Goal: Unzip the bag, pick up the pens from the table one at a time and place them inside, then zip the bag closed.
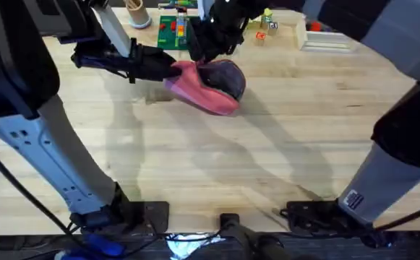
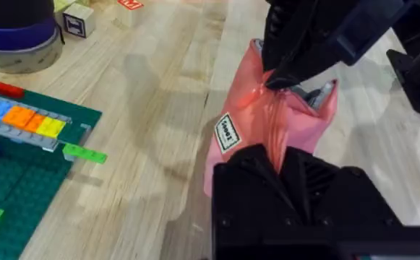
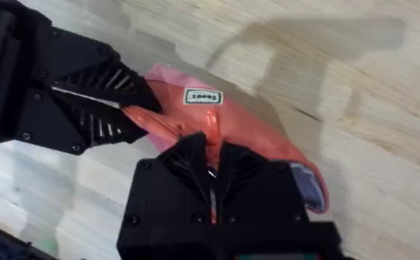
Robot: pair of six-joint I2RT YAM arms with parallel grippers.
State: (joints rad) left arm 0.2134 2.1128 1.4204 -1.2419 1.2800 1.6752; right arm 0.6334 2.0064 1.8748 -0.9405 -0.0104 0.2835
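Note:
The pink bag point(image 1: 211, 95) is held above the table point(image 1: 267, 159) at the back centre, lifted and bunched at one end. Its mouth gapes at the other end, showing dark lining point(image 1: 229, 75). My left gripper point(image 1: 173, 71) reaches in from the left and is shut on the bag's left end; in the left wrist view it point(image 2: 280, 160) pinches a fold of the pink fabric point(image 2: 242, 108). My right gripper point(image 1: 201, 61) comes down from behind and is shut on the bag's top edge point(image 3: 211, 144), close to the left one. The pens are out of view.
A green brick baseplate point(image 1: 172, 30) point(image 2: 22, 173) with coloured bricks lies just behind the bag, also beside the left gripper. A white box point(image 1: 325, 37), small blocks point(image 1: 264, 30) and a cup point(image 1: 137, 13) stand along the back. A tape roll point(image 2: 14, 43) sits nearby.

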